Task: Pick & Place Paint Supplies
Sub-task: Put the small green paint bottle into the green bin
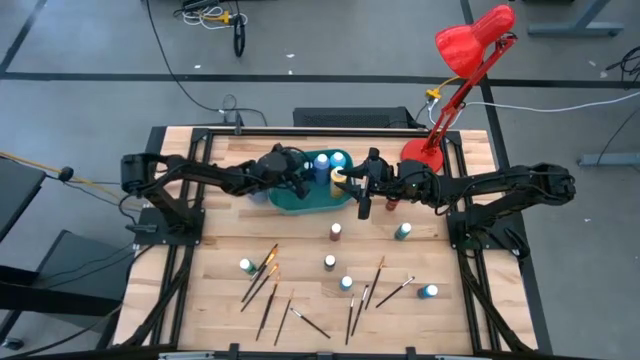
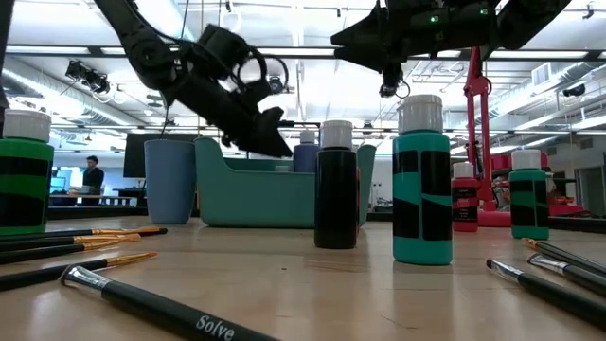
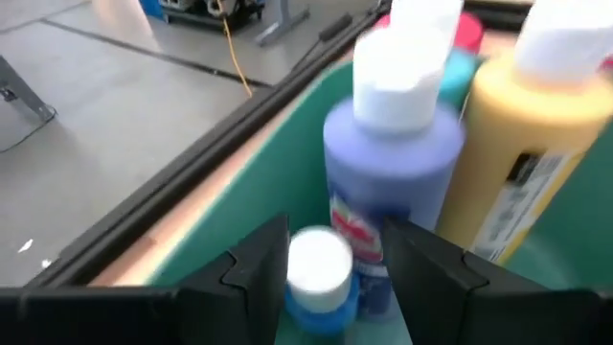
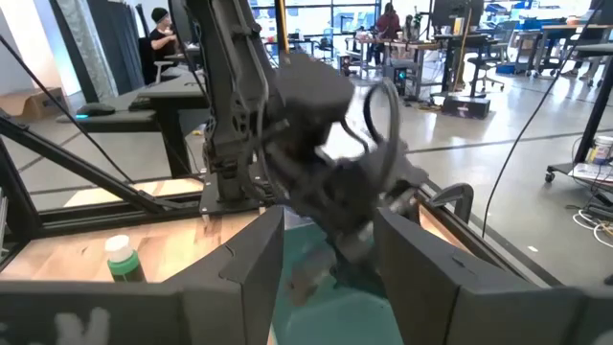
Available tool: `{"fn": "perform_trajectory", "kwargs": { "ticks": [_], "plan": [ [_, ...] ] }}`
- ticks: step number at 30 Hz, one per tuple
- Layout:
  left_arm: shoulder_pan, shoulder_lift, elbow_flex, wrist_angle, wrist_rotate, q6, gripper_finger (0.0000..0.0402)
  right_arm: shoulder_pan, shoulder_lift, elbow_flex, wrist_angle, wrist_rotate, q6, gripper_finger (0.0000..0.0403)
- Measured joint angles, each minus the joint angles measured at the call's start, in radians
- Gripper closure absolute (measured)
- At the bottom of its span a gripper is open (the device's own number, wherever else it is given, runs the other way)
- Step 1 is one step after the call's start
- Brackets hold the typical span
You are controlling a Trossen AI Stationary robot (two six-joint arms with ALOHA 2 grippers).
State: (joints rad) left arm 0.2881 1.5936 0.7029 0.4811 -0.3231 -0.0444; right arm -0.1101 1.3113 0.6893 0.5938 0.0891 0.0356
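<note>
Low view: nearest are dark-handled brushes (image 2: 142, 301) flat on the wood, then a green bottle (image 2: 421, 180), a black-labelled bottle (image 2: 336, 185) and another green one (image 2: 24, 170) standing upright. Behind them the teal bin (image 2: 256, 194) with a blue cup (image 2: 170, 180) beside it. Left gripper (image 3: 330, 264) is above the bin, fingers spread towards a small blue bottle (image 3: 319, 278), not clamped on it; a larger blue bottle (image 3: 393, 153) and a yellow one (image 3: 532, 134) stand just past it. Right gripper (image 4: 326, 259) hovers over the bin's other end, jaws part open, holding nothing. Red lamp (image 1: 470, 60) at the table's far edge.
</note>
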Motion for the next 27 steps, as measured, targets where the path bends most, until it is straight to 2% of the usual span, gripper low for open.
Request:
{"fn": "perform_trajectory", "kwargs": {
  "ticks": [4, 9, 12, 16, 22, 27],
  "plan": [
    [-0.027, -0.108, 0.000, -0.060, 0.000, 0.000, 0.0224, 0.000, 0.000, 0.000, -0.006, 0.000, 0.000, 0.0238],
    [-0.090, -0.290, 0.000, -0.222, 0.022, 0.020, 0.0224, 0.000, 0.000, 0.000, -0.010, 0.000, 0.000, 0.0238],
    [-0.146, -0.399, 0.000, -0.341, 0.088, 0.017, 0.0223, 0.000, 0.000, 0.000, -0.012, 0.000, 0.005, 0.0238],
    [-0.232, -0.507, 0.000, -0.471, 0.216, -0.066, 0.0223, 0.000, 0.000, 0.000, -0.012, 0.000, 0.006, 0.0238],
    [-0.372, -0.573, 0.000, -0.661, 0.426, -0.096, 0.0223, 0.000, 0.000, 0.000, -0.014, 0.000, 0.007, 0.0238],
    [-0.485, -0.569, 0.000, -0.799, 0.470, -0.210, 0.0223, 0.000, 0.000, 0.000, -0.020, 0.000, 0.007, 0.0238]
  ]
}}
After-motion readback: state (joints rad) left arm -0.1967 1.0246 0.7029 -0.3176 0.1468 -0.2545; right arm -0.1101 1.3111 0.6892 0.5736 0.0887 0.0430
